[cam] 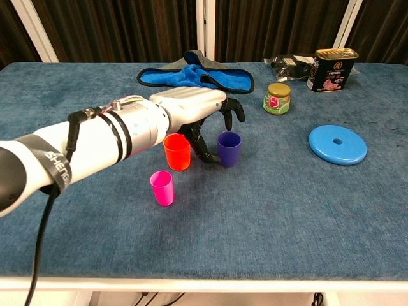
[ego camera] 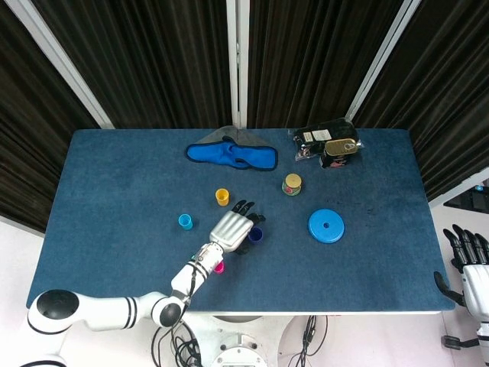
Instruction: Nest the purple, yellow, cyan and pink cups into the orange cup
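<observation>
The left hand [cam: 203,116] hovered over the bench [cam: 268,210], fingers spread, holding nothing. Its fingertips hung around the purple cup [cam: 228,148]. The right hand [ego camera: 474,264] rested off the bench, fingers apart and empty.

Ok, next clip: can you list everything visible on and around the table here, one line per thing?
purple cup: one, purple, upright, mid-table, at the left hand's fingertips
orange cup: one, orange, upright, left of the purple cup, under the hand
pink cup: one, pink, upright, nearest the front edge
yellow cup: one, yellow, behind the hand
cyan cup: one, cyan, left of the hand
cloth: one, blue and grey, back centre
jar: one, small, yellow lid, right of the cloth
tin: one, dark, back right
black packet: one, behind the tin
disc: one, blue, flat, right side
table: one, blue cover
left hand: over the orange cup, holding nothing
right hand: off the table's right edge
</observation>
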Available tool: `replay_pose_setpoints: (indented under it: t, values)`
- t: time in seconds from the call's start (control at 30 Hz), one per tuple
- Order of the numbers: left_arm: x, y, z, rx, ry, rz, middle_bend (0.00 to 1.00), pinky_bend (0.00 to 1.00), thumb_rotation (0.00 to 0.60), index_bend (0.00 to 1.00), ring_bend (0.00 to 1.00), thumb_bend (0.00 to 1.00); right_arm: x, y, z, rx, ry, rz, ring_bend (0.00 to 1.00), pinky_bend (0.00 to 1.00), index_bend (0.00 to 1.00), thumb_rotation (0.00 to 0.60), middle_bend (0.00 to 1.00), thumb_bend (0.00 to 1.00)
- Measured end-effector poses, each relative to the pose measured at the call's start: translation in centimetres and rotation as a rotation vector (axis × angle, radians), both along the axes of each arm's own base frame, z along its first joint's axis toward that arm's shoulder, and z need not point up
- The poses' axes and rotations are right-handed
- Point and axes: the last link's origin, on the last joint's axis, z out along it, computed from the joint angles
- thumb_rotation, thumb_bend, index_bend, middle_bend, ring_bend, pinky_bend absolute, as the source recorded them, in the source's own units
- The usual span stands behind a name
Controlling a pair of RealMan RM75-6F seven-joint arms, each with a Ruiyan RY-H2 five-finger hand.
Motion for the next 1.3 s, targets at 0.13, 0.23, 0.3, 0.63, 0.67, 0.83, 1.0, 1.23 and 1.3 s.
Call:
replay_pose_setpoints:
  t: [0.13, 0.23, 0.3, 0.63, 0.67, 0.83, 1.0, 1.23, 1.3]
  values:
    - [-0.2, 0.2, -0.7, 0.0, 0.006, 0.002, 0.31, 0.06, 0.6, 0.3, 0.02, 0.23, -0.3, 0.1, 0.1, -0.001, 0.0, -0.008, 0.0, 0.0, 0.0, 0.6, 0.0, 0.29]
    - [-0.2, 0.3, -0.9, 0.0, 0.007, -0.002, 0.34, 0.06, 0.6, 0.32, 0.03, 0.24, -0.5, 0.0, 0.0, 0.001, -0.004, -0.012, 0.0, 0.0, 0.0, 0.6, 0.0, 0.28]
    - [-0.3, 0.3, -1.1, 0.001, 0.007, -0.001, 0.36, 0.06, 0.6, 0.32, 0.03, 0.24, -0.6, 0.0, 0.0, 0.002, -0.005, -0.011, 0.0, 0.0, 0.0, 0.6, 0.0, 0.29]
    - [-0.3, 0.5, -1.4, 0.026, 0.001, -0.006, 0.46, 0.09, 0.6, 0.46, 0.1, 0.28, -0.9, 0.0, 0.1, -0.001, -0.009, -0.02, 0.0, 0.0, 0.0, 0.6, 0.0, 0.28]
    - [-0.3, 0.5, -1.5, 0.029, -0.001, -0.007, 0.47, 0.09, 0.6, 0.48, 0.11, 0.28, -0.9, 0.0, 0.1, -0.001, -0.009, -0.021, 0.0, 0.0, 0.0, 0.6, 0.0, 0.28]
    - [-0.3, 0.5, -1.4, 0.035, -0.014, -0.008, 0.49, 0.09, 0.6, 0.5, 0.13, 0.28, -0.9, 0.0, 0.0, 0.001, -0.01, -0.023, 0.0, 0.0, 0.0, 0.6, 0.0, 0.29]
    - [-0.1, 0.4, -1.1, 0.038, -0.032, -0.004, 0.5, 0.09, 0.6, 0.52, 0.14, 0.29, -0.8, 0.0, 0.0, 0.003, -0.008, -0.021, 0.0, 0.0, 0.0, 0.6, 0.0, 0.28]
    - [0.3, 0.3, 0.0, 0.034, -0.061, 0.005, 0.5, 0.09, 0.6, 0.52, 0.14, 0.29, -0.5, 0.1, 0.2, -0.003, -0.005, -0.014, 0.0, 0.0, 0.0, 0.6, 0.0, 0.28]
    - [0.5, 0.2, 0.7, 0.04, -0.071, 0.002, 0.5, 0.09, 0.6, 0.52, 0.14, 0.29, -0.5, 0.1, 0.2, -0.004, -0.001, -0.014, 0.0, 0.0, 0.0, 0.6, 0.0, 0.29]
